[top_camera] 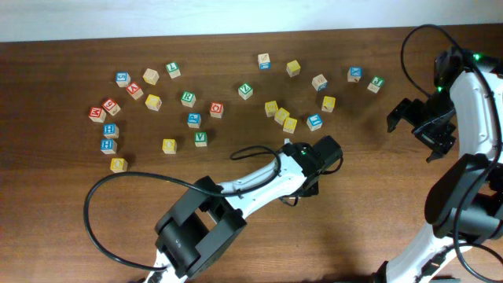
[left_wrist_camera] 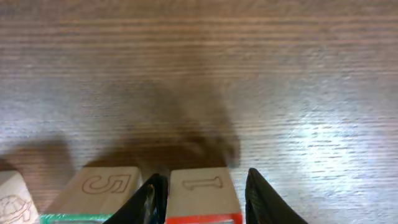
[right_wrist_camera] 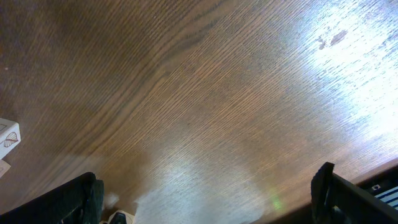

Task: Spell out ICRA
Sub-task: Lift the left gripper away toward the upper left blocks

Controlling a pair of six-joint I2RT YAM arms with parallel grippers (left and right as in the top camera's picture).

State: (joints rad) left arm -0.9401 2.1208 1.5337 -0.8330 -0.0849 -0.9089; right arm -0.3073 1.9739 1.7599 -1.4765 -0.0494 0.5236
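My left gripper [left_wrist_camera: 202, 186] straddles a wooden block with a red edge and the letter I [left_wrist_camera: 202, 186], which rests on the table. The left finger touches it; a thin gap shows at the right finger. In the overhead view the left gripper [top_camera: 318, 161] hides this block. Beside it on the left stands a green-edged block with a sign like a 5 [left_wrist_camera: 99, 190]. My right gripper [top_camera: 413, 130] is wide open and empty over bare wood at the right; the right wrist view [right_wrist_camera: 208, 180] shows nothing between its fingers.
Many letter blocks lie scattered over the far half of the table, from a yellow one [top_camera: 118, 164] at the left to a green one [top_camera: 376, 82] at the right. A blue block [top_camera: 314, 120] and a yellow block [top_camera: 290, 124] lie just beyond my left gripper. A white block [right_wrist_camera: 7, 138] sits at the right wrist view's left edge.
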